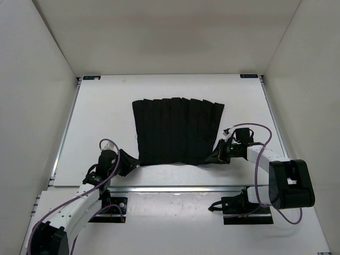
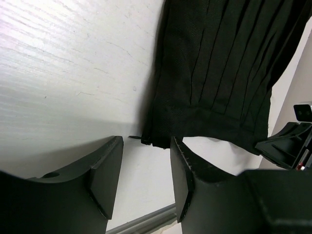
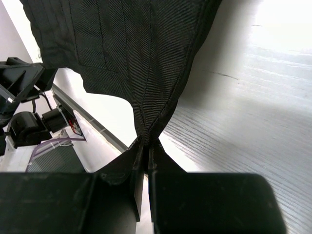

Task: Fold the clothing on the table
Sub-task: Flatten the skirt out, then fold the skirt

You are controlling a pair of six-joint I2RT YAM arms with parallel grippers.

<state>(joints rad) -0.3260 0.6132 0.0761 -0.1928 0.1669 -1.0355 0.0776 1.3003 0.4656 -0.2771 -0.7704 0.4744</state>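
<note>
**A:** Where does the black pleated fabric garment (image 1: 177, 130) lie?

**B:** It lies flat in the middle of the white rectangular table (image 1: 101, 122). Its pleats run near to far, and its near edge faces the two arms.

**A:** Why is the near right corner drawn up into a peak?

**B:** The right fingers (image 3: 138, 180) are clamped tight on that corner, and the cloth rises into them. That looks like a hold for carrying the near edge over toward the far one.

**A:** And the left fingers (image 2: 105, 170)?

**B:** They are parted, with nothing between them. They sit low over the table, just beside the near left corner. The corner lies just beyond their gap and appears untouched.

**A:** Why are they placed there?

**B:** Probably so that both near corners can be lifted together. Raising one corner alone would likely skew the pleats.
</note>
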